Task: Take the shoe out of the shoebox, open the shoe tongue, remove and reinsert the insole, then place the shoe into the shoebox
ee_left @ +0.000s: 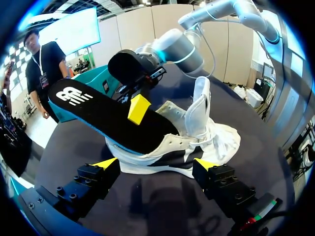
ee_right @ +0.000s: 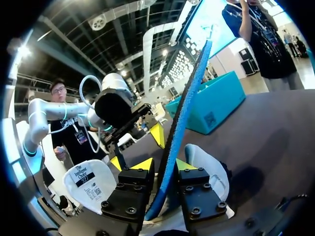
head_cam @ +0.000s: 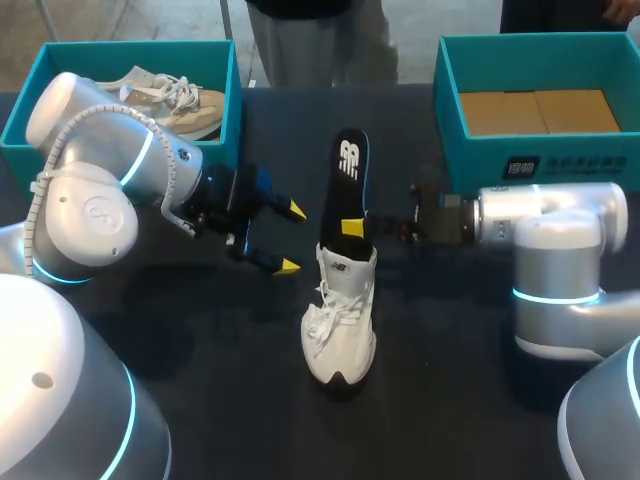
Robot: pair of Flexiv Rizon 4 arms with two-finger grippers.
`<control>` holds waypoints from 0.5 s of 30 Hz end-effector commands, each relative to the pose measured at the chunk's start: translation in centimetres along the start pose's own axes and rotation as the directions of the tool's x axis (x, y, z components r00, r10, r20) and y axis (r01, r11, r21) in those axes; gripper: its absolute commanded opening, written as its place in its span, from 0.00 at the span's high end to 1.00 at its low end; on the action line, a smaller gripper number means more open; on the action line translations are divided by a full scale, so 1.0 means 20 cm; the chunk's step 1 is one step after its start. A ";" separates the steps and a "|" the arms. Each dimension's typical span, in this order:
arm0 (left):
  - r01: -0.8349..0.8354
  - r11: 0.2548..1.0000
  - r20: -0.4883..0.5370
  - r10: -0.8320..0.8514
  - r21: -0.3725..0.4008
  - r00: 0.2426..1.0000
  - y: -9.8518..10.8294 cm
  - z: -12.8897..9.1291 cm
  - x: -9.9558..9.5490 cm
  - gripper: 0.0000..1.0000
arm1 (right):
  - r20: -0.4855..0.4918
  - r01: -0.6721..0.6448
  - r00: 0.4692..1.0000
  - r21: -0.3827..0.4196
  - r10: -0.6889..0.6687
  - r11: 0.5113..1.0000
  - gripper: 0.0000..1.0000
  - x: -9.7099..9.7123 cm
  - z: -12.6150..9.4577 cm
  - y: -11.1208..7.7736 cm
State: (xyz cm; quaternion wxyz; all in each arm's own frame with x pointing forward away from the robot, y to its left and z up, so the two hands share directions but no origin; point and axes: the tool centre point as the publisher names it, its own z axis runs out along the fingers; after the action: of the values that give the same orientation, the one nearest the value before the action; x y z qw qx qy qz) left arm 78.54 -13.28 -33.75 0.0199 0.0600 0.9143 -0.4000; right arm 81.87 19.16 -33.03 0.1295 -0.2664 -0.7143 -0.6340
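My right tool [ee_right: 165,166] is pinched shut on the insole [head_cam: 348,175], which sticks half out of the white shoe [head_cam: 340,320]. My left tool [head_cam: 292,238] gapes wide beside the shoe, holding nothing. With the shoe unbraced, I judge it may drag or topple, or the insole may buckle.

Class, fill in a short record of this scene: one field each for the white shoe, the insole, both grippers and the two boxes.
white shoe: on the table between the arms, tongue raised
insole: black, one end in the shoe, rest sticking out
right gripper: shut on the insole
left gripper: open, beside the shoe, holding nothing
left box: teal, holds a beige shoe
right box: teal, brown cardboard inside
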 end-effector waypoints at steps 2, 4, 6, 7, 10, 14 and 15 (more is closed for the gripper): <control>0.000 1.000 0.000 0.000 -0.004 1.000 0.00 0.00 0.00 0.00 | -0.022 -0.005 1.000 0.014 0.005 1.000 0.98 -0.04 0.03 0.01; 0.000 1.000 0.000 0.000 -0.004 1.000 0.00 0.00 0.00 0.00 | -0.026 -0.012 1.000 0.019 0.012 1.000 1.00 -0.03 0.04 0.00; 0.000 1.000 0.000 0.000 -0.004 1.000 0.00 0.00 0.00 0.00 | -0.027 -0.020 0.999 0.028 0.020 0.999 1.00 -0.03 0.03 -0.02; 0.000 1.000 0.000 0.000 -0.004 1.000 0.00 0.00 0.00 0.00 | -0.028 -0.024 0.999 0.029 0.025 0.999 1.00 -0.03 0.03 -0.03; 0.000 1.000 0.000 0.000 -0.004 1.000 0.00 0.00 0.00 0.00 | -0.032 -0.040 0.999 0.038 0.041 0.998 1.00 -0.01 0.02 -0.06; 0.000 1.000 0.000 0.000 -0.004 1.000 0.00 0.00 0.00 0.00 | -0.040 -0.064 0.997 0.061 0.067 0.996 1.00 0.02 0.01 -0.12; 0.000 1.000 0.000 0.000 -0.004 1.000 0.00 0.00 0.00 0.00 | -0.039 -0.070 0.997 0.066 0.073 0.995 1.00 0.03 0.00 -0.13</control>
State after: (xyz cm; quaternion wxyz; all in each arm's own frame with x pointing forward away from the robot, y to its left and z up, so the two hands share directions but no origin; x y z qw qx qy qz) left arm 78.54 -13.28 -33.75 0.0199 0.0601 0.9143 -0.4000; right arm 80.67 19.24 -34.45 0.1733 -0.2721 -0.7197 -0.6148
